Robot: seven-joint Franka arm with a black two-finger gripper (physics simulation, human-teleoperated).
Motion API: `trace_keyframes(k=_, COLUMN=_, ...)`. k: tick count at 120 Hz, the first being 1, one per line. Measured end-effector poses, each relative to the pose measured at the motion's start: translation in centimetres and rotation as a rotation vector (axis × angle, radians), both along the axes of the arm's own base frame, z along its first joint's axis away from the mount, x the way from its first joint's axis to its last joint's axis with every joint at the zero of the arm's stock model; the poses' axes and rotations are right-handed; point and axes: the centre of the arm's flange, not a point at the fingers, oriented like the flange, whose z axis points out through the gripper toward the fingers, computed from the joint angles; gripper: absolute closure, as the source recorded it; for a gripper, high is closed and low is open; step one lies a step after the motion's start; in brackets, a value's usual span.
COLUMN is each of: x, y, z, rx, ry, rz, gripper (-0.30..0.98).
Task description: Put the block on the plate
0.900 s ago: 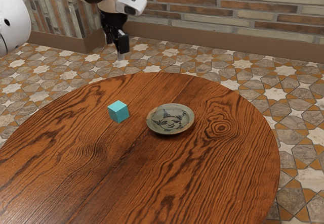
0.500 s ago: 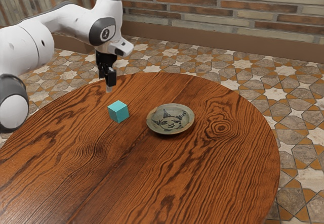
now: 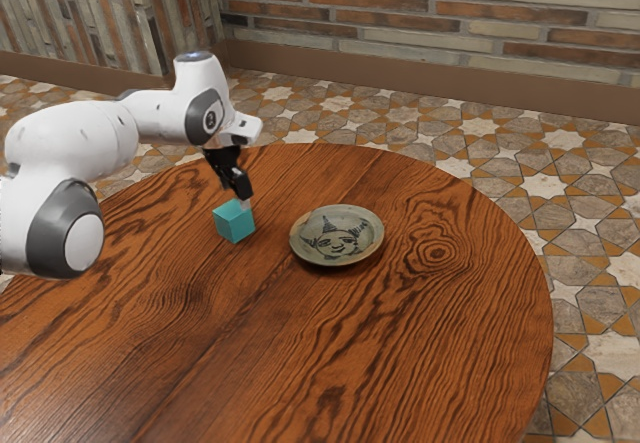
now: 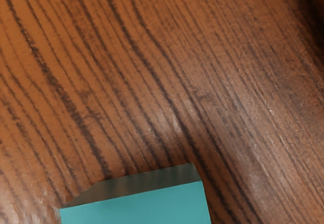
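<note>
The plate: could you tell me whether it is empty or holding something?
Empty: the plate's painted face lies uncovered, with the block beside it.

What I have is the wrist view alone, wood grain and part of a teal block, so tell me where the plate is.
Observer: The plate sits on the table, beside the block, toward the exterior view's right.
Operator: Report the gripper's place against the block.
Observer: The gripper is low, right at the block's top; I can't tell whether they touch.
Operator: Describe the plate's surface.
Observer: It has a face painted on it.
</note>
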Motion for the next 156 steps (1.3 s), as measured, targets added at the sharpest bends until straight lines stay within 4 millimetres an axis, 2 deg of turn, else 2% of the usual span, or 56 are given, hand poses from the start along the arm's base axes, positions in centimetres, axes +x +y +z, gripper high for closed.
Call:
trace_keyframes(k=23, x=-0.4, y=3.1, z=-4.2, rx=-0.048, ry=-0.006, rz=0.068, gripper=0.0)
trace_keyframes(k=46, x=-0.3, y=3.8, z=-6.3, rx=-0.077, ry=-0.024, rz=0.091, gripper=0.01)
trace_keyframes(k=74, x=-0.3, y=3.9, z=-6.0, rx=-0.082, ry=-0.043, rz=0.091, gripper=0.23)
trace_keyframes(k=106, x=-0.7, y=3.5, z=-5.0, rx=-0.081, ry=-0.043, rz=0.083, gripper=0.31)
trace_keyframes(k=120, x=-0.7, y=1.4, z=-2.5, rx=-0.083, ry=-0.06, rz=0.056, gripper=0.34)
trace_keyframes(k=139, x=-0.3, y=-4.3, z=0.6, rx=-0.091, ry=-0.09, rz=-0.016, gripper=0.34)
trace_keyframes(k=156, x=0.3, y=-9.0, z=1.6, rx=-0.108, ry=-0.109, rz=-0.077, gripper=0.34)
